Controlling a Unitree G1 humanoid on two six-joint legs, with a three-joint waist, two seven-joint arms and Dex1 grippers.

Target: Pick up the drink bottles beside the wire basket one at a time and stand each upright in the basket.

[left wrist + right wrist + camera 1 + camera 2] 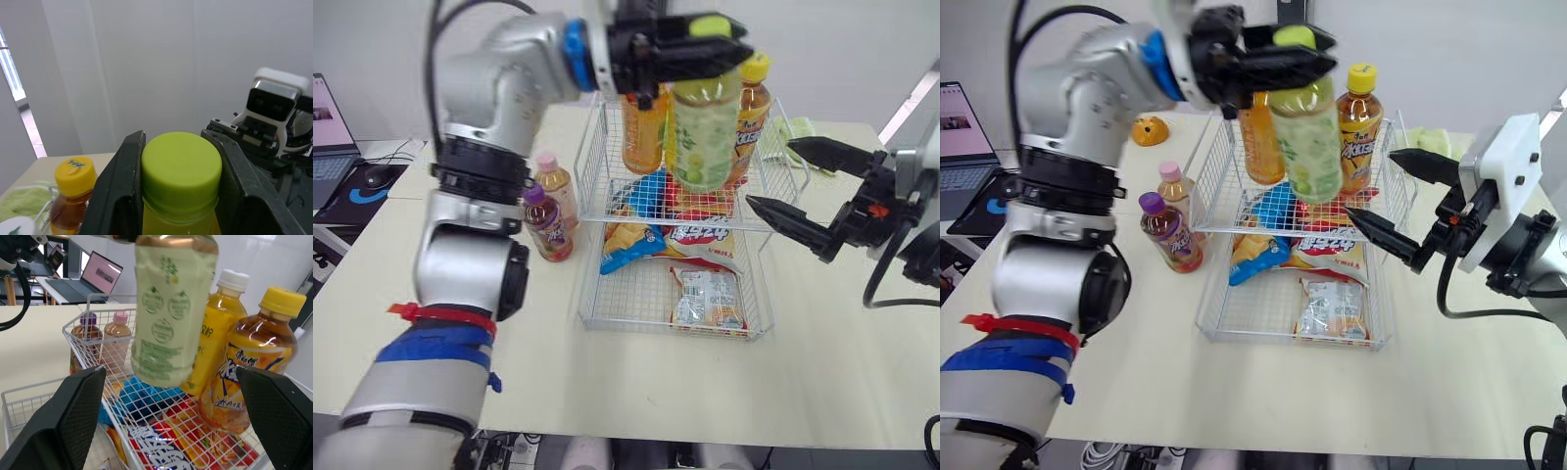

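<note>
light: bright, even — indoor | shadows: faint, soft on table (pixel 822 382) | glare: small highlights on bottle (pixel 705 137)

A wire basket (pixel 590 294) sits in the middle of the counter (pixel 803 372). On its upper shelf (pixel 607 211) stand a left bottle (pixel 641 132) and a right bottle (pixel 752 113). A third bottle (pixel 705 132) hangs between and before them, held in the left gripper (pixel 724 44). Snack packets (pixel 705 299) lie in the lower tray (pixel 636 311). Just left of the basket stand a front small bottle (pixel 548 223) and a rear small bottle (pixel 555 186). The right gripper (pixel 769 176) is beside the basket's right wall. A laptop (pixel 328 127) sits far left.

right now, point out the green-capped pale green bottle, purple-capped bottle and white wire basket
green-capped pale green bottle (pixel 705 137), left eye view, label
purple-capped bottle (pixel 551 233), left eye view, body
white wire basket (pixel 592 166), left eye view, left wall
</note>
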